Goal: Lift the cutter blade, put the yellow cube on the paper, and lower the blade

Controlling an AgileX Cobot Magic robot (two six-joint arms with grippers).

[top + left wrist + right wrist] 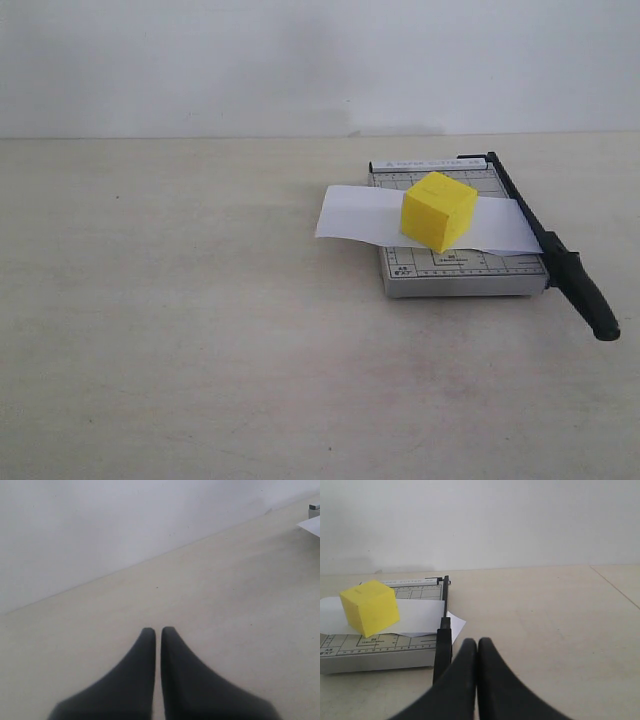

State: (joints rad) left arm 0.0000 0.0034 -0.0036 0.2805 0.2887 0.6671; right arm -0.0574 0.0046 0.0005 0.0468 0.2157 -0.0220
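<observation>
From my station I take the grey trimmer base point(460, 275) as my reference. It sits flat on the pale table point(200, 330), in front of a plain white wall point(300, 60). The paper point(355, 212) lies across the gridded top of the base. One end hangs off the edge opposite the hinge arm, and the other end runs to the arm's edge. The right wrist view shows a small corner of that sheet poking out past the arm on its outer side. The yellow cube point(438, 210) stands on the paper over the middle of the base, turned so one vertical edge points towards the base's near side. The cutter blade point(560, 265) is down, lying flat along the long edge of the base, with its thick rounded handle overhanging past the near corner. Neither arm shows in the exterior view. The right gripper point(477, 641) has its jaws pressed together with nothing between them. It is held back, clear of the base and the handle. The left gripper point(158, 630) is likewise closed tight and empty. It is over bare table, well apart from the base, with only a corner of the sheet at the edge of its camera's view.
</observation>
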